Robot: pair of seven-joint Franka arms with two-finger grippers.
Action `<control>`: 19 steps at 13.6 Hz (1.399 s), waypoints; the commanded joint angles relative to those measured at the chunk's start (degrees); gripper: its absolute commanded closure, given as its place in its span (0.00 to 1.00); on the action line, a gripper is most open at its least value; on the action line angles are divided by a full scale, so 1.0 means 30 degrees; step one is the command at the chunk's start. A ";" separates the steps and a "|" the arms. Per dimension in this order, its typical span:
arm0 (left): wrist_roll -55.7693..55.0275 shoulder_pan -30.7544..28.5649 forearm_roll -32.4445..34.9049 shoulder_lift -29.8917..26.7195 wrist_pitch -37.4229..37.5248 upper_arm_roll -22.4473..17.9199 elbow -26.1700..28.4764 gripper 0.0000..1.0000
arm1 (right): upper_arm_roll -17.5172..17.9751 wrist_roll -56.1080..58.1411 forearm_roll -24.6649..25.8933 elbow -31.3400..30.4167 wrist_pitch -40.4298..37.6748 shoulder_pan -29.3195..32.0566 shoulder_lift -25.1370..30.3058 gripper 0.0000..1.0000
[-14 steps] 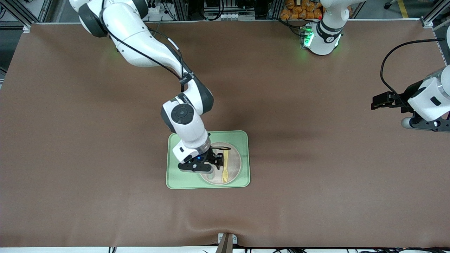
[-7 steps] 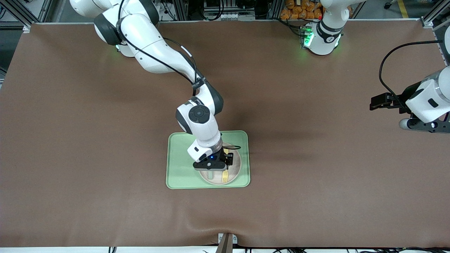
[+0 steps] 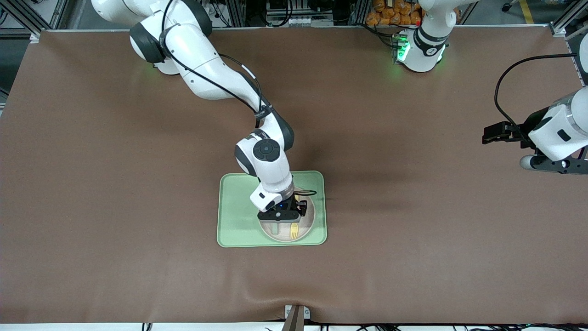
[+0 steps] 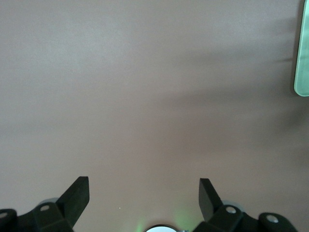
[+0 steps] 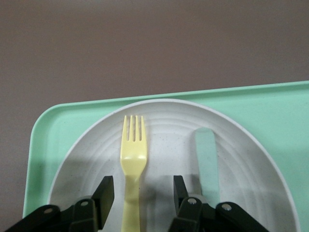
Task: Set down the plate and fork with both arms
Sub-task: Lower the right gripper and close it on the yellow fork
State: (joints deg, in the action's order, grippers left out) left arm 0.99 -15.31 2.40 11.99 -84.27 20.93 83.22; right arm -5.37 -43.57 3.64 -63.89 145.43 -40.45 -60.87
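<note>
Right gripper (image 3: 288, 219) is down over the plate (image 3: 307, 224), its fingers (image 5: 104, 191) spread with the fork (image 5: 132, 159) lying between them; from the right wrist view I see a gap on both sides of the handle, so I record no pinch. I note the fork rests flat on the plate, tines pointing toward the front camera. Beside it on the plate lies a pale green utensil handle (image 5: 206, 157), its other end hidden under the gripper. The plate sits inside the pale green tray (image 3: 234, 216), toward the tray's end nearer the left arm. The tray lies on the brown table cover (image 3: 115, 184), roughly mid-table.

Left gripper (image 3: 490, 134) hangs over bare cover at the left arm's end of the table, well apart from the tray. In the left wrist view its fingers (image 4: 77, 193) stand wide apart with nothing between them, and a corner of the tray shows at the edge. I log that arm as waiting.
</note>
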 commanded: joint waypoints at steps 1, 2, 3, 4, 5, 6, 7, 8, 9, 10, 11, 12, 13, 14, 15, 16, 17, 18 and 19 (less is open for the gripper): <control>-0.0185 -0.0140 -0.0300 -0.0216 0.0171 0.0085 0.0122 0.00 | -0.0318 -0.0446 0.0397 0.0963 0.0010 -0.0343 -0.0569 0.42; -0.0185 -0.0140 -0.0300 -0.0216 0.0171 0.0085 0.0122 0.00 | -0.0318 -0.0446 0.0397 0.0935 0.0039 -0.0372 -0.0598 0.43; -0.0185 -0.0140 -0.0300 -0.0216 0.0171 0.0085 0.0122 0.00 | -0.0376 -0.0446 0.0397 0.0963 0.0184 -0.0460 -0.0714 0.46; -0.0185 -0.0140 -0.0300 -0.0216 0.0171 0.0085 0.0122 0.00 | -0.0406 -0.0446 0.0397 0.0935 0.0243 -0.0518 -0.0745 0.47; -0.0185 -0.0140 -0.0300 -0.0216 0.0171 0.0085 0.0122 0.00 | -0.0435 -0.0446 0.0397 0.0934 0.0273 -0.0606 -0.0832 0.50; -0.0156 -0.0140 -0.0300 -0.0216 0.0171 0.0085 0.0122 0.00 | -0.0465 -0.0446 0.0455 0.0934 0.0273 -0.0694 -0.0891 0.50; -0.0156 -0.0140 -0.0300 -0.0216 0.0171 0.0085 0.0093 0.00 | -0.0552 -0.0446 0.0542 0.0934 0.0244 -0.0695 -0.0891 0.53; -0.0185 -0.0140 -0.0300 -0.0303 0.0171 0.0085 0.0093 0.00 | -0.0582 -0.0446 0.0572 0.0934 0.0273 -0.0724 -0.0891 0.57; -0.0156 -0.0140 -0.0300 -0.0333 0.0171 0.0085 0.0093 0.00 | -0.0582 -0.0446 0.0573 0.0934 0.0273 -0.0724 -0.0978 0.64; -0.0098 -0.0169 -0.0300 -0.0392 0.0171 0.0056 0.0093 0.00 | -0.0582 -0.0446 0.0631 0.0934 0.0273 -0.0724 -0.0979 0.78; -0.0068 -0.0256 -0.0271 -0.0537 0.0171 0.0055 0.0093 0.00 | -0.0582 -0.0446 0.0660 0.0934 0.0244 -0.0695 -0.0950 1.00; -0.0068 -0.0286 -0.0271 -0.0713 0.0200 0.0055 0.0064 0.00 | -0.0582 -0.0417 0.0660 0.0934 0.0070 -0.0695 -0.0863 1.00; -0.0068 -0.0316 -0.0271 -0.1033 0.0229 0.0055 0.0064 0.00 | -0.0582 -0.0359 0.0660 0.0934 -0.0135 -0.0666 -0.0688 1.00; -0.0097 -0.0316 -0.0271 -0.1327 0.0461 0.0026 -0.0023 0.00 | -0.0553 -0.0300 0.0602 0.0934 -0.0804 -0.0550 -0.0280 1.00; -0.0126 -0.0316 -0.0271 -0.1649 0.0493 0.0026 -0.0082 0.00 | -0.0495 -0.0300 0.0573 0.0963 -0.1913 -0.0490 -0.0102 1.00; -0.0126 -0.0316 -0.0271 -0.2029 0.0493 0.0026 -0.0083 0.00 | -0.0465 -0.0300 0.0515 0.1080 -0.2707 -0.0461 0.0190 1.00; -0.0097 -0.0316 -0.0271 -0.2381 0.0522 0.0026 -0.0083 0.00 | -0.0320 -0.0271 0.0427 0.1197 -0.3266 -0.0344 0.0715 1.00; -0.0097 -0.0316 -0.0242 -0.2616 0.0493 0.0055 -0.0083 0.00 | -0.0231 -0.0241 0.0339 0.1198 -0.3794 -0.0227 0.1184 1.00; -0.0097 -0.0287 -0.0242 -0.2706 0.0493 0.0113 -0.0112 0.00 | -0.0201 -0.0212 0.0280 0.1198 -0.4292 -0.0023 0.1653 1.00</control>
State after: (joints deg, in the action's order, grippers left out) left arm 0.99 -15.74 2.39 5.76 -83.46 20.88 82.45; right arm -6.80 -43.65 4.37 -59.71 136.16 -41.68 -59.71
